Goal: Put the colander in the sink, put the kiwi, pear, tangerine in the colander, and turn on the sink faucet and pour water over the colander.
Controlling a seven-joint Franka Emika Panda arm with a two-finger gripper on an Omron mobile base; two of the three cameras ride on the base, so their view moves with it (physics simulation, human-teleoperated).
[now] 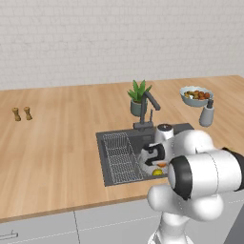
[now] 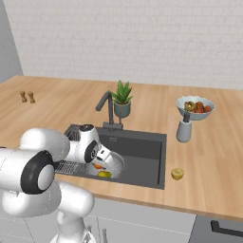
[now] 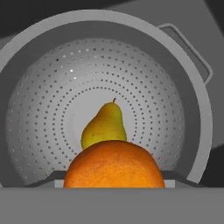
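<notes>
A: The tangerine (image 3: 114, 165) hides the pear's (image 3: 105, 126) lower half in the hand view.

B: And from the base cameras, the arm covers most of the colander (image 2: 116, 163); whether the jaws are clamped cannot be told.

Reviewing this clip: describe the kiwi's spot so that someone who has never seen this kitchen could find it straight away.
Start at the dark sink set into the wooden counter. Just off the basin's front corner, on the side where the soap bottle and the fruit bowl stand, the kiwi sits alone on bare wood. It is small, round and tan-olive, whereas the pear and the tangerine are at the colander.
</notes>
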